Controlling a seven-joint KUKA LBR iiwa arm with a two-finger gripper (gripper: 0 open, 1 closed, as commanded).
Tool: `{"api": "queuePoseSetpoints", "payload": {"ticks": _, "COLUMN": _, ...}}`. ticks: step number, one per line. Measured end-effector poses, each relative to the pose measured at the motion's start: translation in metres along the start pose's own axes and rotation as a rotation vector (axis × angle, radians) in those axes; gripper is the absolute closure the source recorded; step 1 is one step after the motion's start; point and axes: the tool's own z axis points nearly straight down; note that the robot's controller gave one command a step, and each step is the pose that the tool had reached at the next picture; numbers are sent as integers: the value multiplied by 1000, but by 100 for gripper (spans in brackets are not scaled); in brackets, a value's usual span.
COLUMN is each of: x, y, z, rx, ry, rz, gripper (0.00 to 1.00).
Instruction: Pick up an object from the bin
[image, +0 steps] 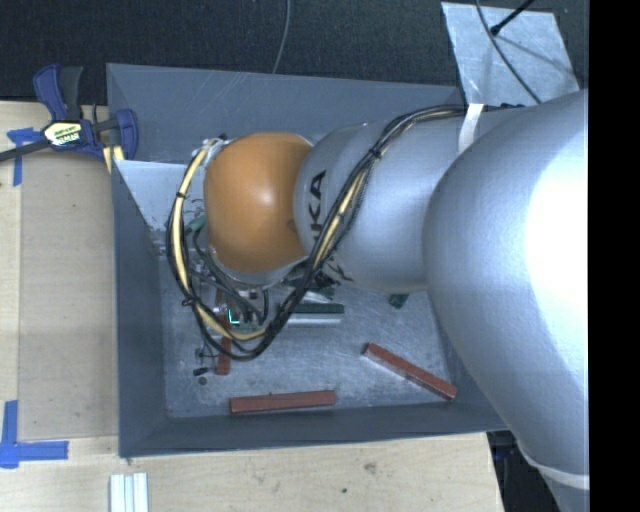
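Three reddish-brown sticks (283, 402) (408, 370), one greenish flat piece (322, 311), one small dark bit (398, 300).

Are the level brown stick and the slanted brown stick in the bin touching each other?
No. The level brown stick and the slanted brown stick lie apart, with bare bin floor between them.
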Motion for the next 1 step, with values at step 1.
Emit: {"api": "queuePoseSetpoints", "payload": {"ticks": 1, "x": -2, "y": -1, "z": -4, "rx": -2, "ry": -7, "rz": 3, "gripper": 0}}
